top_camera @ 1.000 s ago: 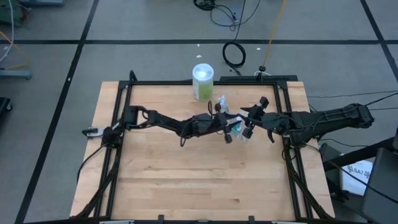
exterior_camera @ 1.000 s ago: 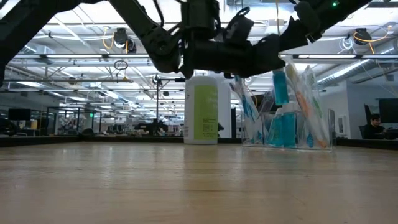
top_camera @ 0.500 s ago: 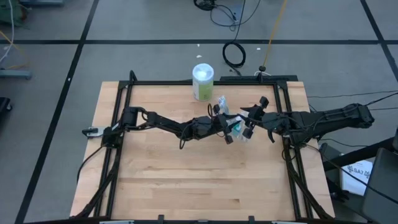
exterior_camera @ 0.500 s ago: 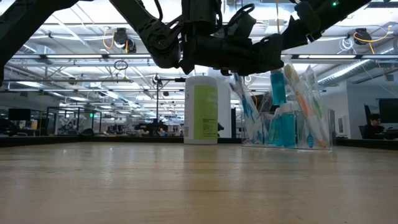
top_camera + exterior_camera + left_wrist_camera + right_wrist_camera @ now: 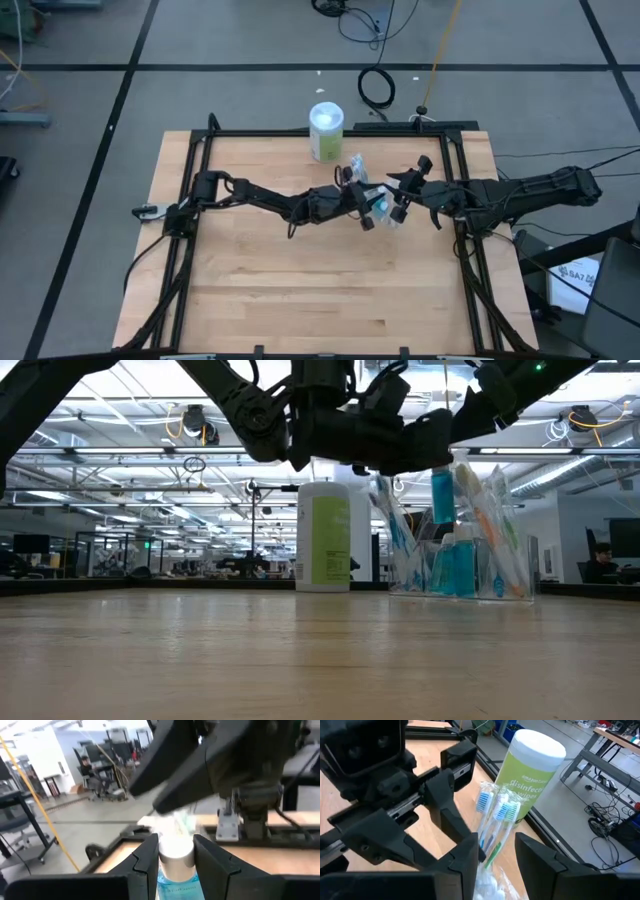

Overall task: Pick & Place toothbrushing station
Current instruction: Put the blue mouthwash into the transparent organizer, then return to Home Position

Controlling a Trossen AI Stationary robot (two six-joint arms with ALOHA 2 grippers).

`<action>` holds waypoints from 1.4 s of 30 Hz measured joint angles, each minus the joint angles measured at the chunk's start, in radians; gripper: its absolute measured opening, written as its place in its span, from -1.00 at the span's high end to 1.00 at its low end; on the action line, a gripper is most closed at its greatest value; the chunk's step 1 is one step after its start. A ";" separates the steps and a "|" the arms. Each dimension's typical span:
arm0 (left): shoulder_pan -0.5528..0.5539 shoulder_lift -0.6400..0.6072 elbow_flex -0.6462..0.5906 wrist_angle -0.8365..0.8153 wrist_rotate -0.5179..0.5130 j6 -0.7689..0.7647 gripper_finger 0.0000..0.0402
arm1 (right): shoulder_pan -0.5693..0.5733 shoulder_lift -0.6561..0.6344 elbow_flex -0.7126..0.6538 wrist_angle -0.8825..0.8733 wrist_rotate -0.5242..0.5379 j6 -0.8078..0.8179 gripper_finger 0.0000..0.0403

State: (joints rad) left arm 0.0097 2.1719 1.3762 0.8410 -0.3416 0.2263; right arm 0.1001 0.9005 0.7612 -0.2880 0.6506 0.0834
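A clear cup (image 5: 462, 582) stands on the table toward the far edge, right of centre. It holds wrapped toothbrushes (image 5: 496, 815) and teal tubes. My left gripper (image 5: 175, 840) reaches in level from the table's left and is shut on one teal, white-capped tube (image 5: 441, 498). That tube is raised among the toothbrush tops. In the high view the left gripper (image 5: 372, 207) meets my right gripper (image 5: 397, 203) over the cup. My right gripper (image 5: 495, 849) comes from the table's right, part open before the toothbrush bundle. My left gripper pinches the tube at its white-capped upper end (image 5: 176, 851) between its two fingers, coming level from the table's left. The tube hangs upright below the fingers, its teal body (image 5: 441, 505) above the tubes still in the cup. My right gripper has its two fingers part open, short of the wrapped toothbrushes' handles (image 5: 487, 854), below the bristle heads, slanting down from the table's right. The toothbrushes stand upright in the cup.
A white and green wipes canister (image 5: 326, 130) stands at the far edge, just left of the cup, and also shows as the canister (image 5: 323, 535) in the low view. A black frame (image 5: 300, 134) rims the table. The near half of the wooden tabletop (image 5: 330, 290) is bare.
My left gripper has tipped slightly and edged up with the teal tube. The tube now sits a little higher among the toothbrushes. The cup and my right gripper have kept still.
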 joint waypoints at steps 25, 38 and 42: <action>0.027 0.000 0.001 -0.314 0.002 -0.148 0.48 | 0.000 0.000 0.000 -0.001 0.001 0.002 0.40; 0.031 0.000 0.001 -0.346 0.001 -0.101 0.14 | 0.000 0.002 0.000 -0.028 -0.109 0.002 0.40; 0.021 -0.009 0.001 -0.361 0.002 -0.124 -0.07 | 0.000 0.017 0.000 -0.043 -0.106 -0.023 0.40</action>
State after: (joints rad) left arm 0.0307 2.1627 1.3773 0.4803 -0.3393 0.1021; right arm 0.0998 0.9180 0.7612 -0.3305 0.5446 0.0601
